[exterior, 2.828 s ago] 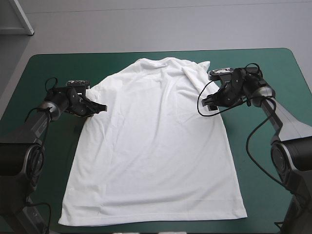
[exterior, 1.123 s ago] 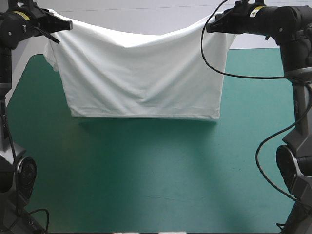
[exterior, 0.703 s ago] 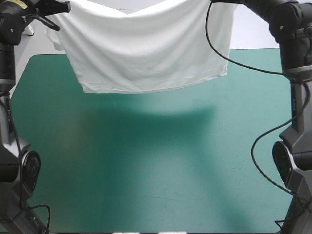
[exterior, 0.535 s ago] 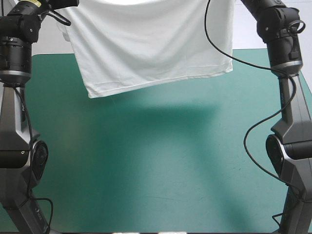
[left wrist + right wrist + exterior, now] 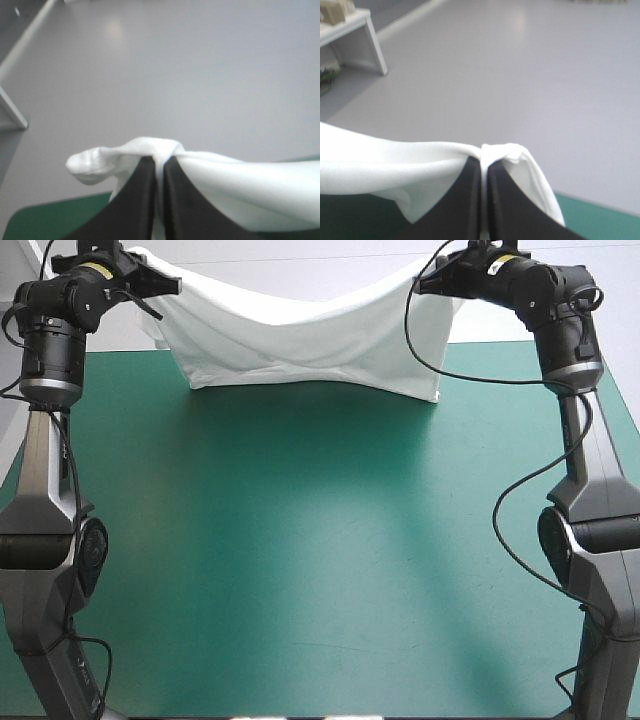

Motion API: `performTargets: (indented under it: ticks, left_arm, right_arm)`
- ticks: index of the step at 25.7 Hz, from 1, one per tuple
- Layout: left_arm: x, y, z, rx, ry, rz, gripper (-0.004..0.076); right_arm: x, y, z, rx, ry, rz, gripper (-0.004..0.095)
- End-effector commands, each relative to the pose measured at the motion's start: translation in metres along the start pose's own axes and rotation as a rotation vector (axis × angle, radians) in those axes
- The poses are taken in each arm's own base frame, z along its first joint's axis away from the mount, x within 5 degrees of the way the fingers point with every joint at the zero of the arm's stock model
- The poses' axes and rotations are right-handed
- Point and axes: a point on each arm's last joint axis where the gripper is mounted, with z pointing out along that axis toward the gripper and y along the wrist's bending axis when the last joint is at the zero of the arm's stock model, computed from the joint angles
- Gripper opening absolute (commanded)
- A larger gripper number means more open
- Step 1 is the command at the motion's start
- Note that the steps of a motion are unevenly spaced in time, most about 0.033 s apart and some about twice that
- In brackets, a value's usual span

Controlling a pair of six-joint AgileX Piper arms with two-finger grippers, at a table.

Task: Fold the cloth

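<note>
Above the far edge of the table (image 5: 320, 570), the T-shirt (image 5: 310, 335) hangs stretched between two raised arms. Its long axis runs side to side, parallel to that far edge. Its upper edge sags in a shallow curve at the middle, and its lower edge hangs close over the teal-green cover, lower at the right corner; whether it touches cannot be told. The left gripper (image 5: 172, 285), high over the far left corner, points inward toward the right. Its black fingers are pressed all but together on a pinch of white fabric, and a small bunched fold stands past the tips in the left wrist view. The right gripper (image 5: 422, 282), at about the same height toward the far right, points inward to the left and pinches the opposite end in the same way. Both arms rise steeply from bases at the near edge, with their wrists bent toward each other.
</note>
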Motion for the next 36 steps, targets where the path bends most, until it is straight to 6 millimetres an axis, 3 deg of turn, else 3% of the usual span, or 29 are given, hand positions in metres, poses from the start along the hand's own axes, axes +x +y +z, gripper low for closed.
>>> performTargets:
  ticks: [1, 2, 4, 6, 11, 21, 29, 32, 36]
  left_arm:
    - [-0.004, -0.002, -0.031, 0.035, 0.115, 0.014, 0.0021]
    - [0.002, -0.003, -0.030, 0.047, 0.172, 0.017, 0.0021]
    - [0.033, -0.009, -0.025, 0.105, 0.429, 0.024, 0.0021]
    - [0.057, -0.015, -0.022, 0.145, 0.557, 0.007, 0.0020]
    - [0.111, -0.029, -0.054, 0.227, 0.772, 0.011, 0.0021]
    - [0.197, -0.047, -0.134, 0.270, 1.014, -0.006, 0.0019]
    - [0.242, -0.056, -0.154, 0.284, 1.100, -0.015, 0.0020]
    - [0.252, -0.057, -0.154, 0.286, 1.102, -0.011, 0.0036]
    - [0.255, -0.059, -0.152, 0.289, 1.087, -0.024, 0.0167]
  right_arm:
    - [0.003, 0.002, -0.023, -0.012, 0.170, 0.051, -0.0017]
    - [0.013, 0.003, -0.020, -0.023, 0.252, 0.062, -0.0017]
    - [0.033, 0.004, -0.014, -0.037, 0.368, 0.137, -0.0017]
    - [0.048, 0.011, -0.018, -0.047, 0.447, 0.150, -0.0017]
    - [0.107, 0.030, -0.063, -0.037, 0.697, 0.096, -0.0017]
    - [0.202, 0.040, -0.124, -0.035, 0.986, 0.130, -0.0017]
    - [0.262, 0.043, -0.135, -0.085, 1.143, 0.105, -0.0008]
    - [0.274, 0.045, -0.136, -0.099, 1.138, 0.120, 0.0100]
    - [0.273, 0.048, -0.138, -0.115, 1.092, 0.134, 0.0427]
